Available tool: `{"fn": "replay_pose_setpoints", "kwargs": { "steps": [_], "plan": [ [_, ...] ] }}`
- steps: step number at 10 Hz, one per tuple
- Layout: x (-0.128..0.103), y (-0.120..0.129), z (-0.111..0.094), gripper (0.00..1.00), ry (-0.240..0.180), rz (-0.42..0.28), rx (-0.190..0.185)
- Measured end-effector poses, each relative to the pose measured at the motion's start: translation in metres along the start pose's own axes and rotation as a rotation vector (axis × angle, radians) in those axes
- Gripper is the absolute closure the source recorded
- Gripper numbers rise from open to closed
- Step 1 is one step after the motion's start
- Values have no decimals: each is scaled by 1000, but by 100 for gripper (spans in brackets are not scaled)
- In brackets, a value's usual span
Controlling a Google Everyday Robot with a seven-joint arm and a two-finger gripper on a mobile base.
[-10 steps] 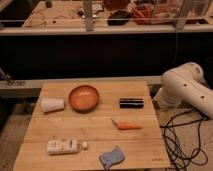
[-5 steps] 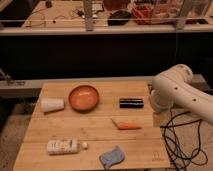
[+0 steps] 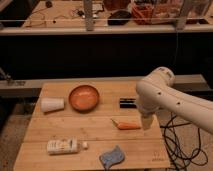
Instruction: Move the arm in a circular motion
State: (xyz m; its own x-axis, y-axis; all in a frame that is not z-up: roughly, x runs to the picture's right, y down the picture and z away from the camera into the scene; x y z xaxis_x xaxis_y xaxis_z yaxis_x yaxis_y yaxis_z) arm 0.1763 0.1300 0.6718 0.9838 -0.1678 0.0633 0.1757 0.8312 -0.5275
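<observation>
Arm (image 3: pixel 167 97), thick and cream-white, comes in from the right and bends over the right end of a wooden table (image 3: pixel 95 134); on the table, from the left, a white cup (image 3: pixel 52 104) lies on its side; a white bottle (image 3: pixel 64 146) lies near the front; an orange bowl (image 3: pixel 83 97); a blue cloth (image 3: pixel 113 156); a small black block (image 3: pixel 127 102); a carrot (image 3: pixel 127 125); the gripper (image 3: pixel 146 121) hangs just right of the carrot, fingers spread, pinching nothing; black cables (image 3: pixel 180 145) lie on the floor; behind, a cluttered workbench (image 3: pixel 60 12).
</observation>
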Motion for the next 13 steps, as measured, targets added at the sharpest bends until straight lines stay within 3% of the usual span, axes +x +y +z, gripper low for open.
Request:
{"fn": "replay_pose_setpoints", "kwargs": {
  "steps": [2, 5, 8, 13],
  "plan": [
    [-18, 2, 1, 20, 3, -40, 4],
    [-63, -7, 0, 20, 9, -94, 8],
    [-78, -11, 0, 20, 20, -137, 7],
    [-135, -29, 0, 20, 23, -237, 15]
  ]
}}
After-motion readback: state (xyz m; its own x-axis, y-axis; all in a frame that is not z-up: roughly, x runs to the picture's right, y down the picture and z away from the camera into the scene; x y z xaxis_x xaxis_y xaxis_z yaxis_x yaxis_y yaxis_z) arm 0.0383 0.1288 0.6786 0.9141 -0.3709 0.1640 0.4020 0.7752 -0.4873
